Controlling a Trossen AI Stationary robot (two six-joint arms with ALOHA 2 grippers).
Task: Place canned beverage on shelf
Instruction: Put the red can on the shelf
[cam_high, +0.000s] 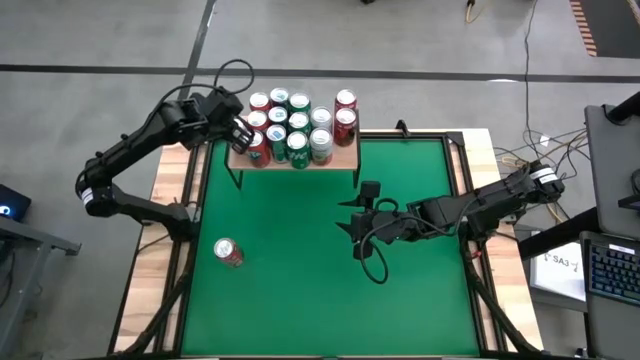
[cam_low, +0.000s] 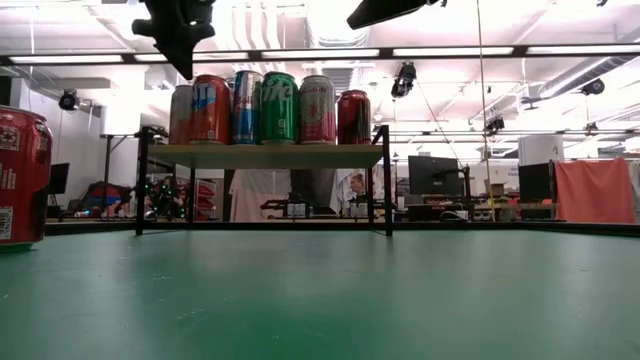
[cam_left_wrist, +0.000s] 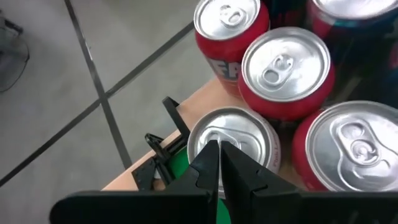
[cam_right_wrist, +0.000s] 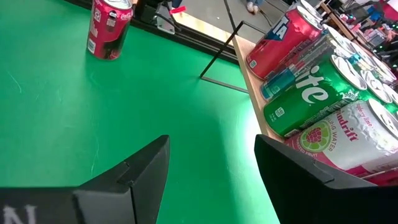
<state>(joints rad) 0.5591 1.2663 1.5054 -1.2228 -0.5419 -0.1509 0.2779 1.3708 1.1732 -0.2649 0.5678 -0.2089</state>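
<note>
I see a red can (cam_high: 228, 253) on my green desk (cam_high: 300, 290); red, green and blue-striped cans (cam_high: 290, 125) crowd the light-wood shelf (cam_high: 345, 155).

cans (cam_high: 295, 125) on shelf (cam_high: 345, 157) at table's far edge | lone can (cam_high: 228, 253) front-left on table (cam_high: 300, 280)

Two matte-black jointed arms (cam_high: 130, 150), white elbow bands, looping black cables, angular two-fingered hands (cam_high: 352, 222).

green can (cam_right_wrist: 303, 94): "ite" in white letters, start of the word hidden
pink can (cam_right_wrist: 348, 138): "ndrift" and "WATER" by a raspberry picture
lone red can (cam_right_wrist: 107, 28): Coca-Cola script down its side
red-blue can (cam_right_wrist: 283, 34): large white letters, unreadable
paper (cam_high: 562, 262): read "SA3", beside the table
</note>
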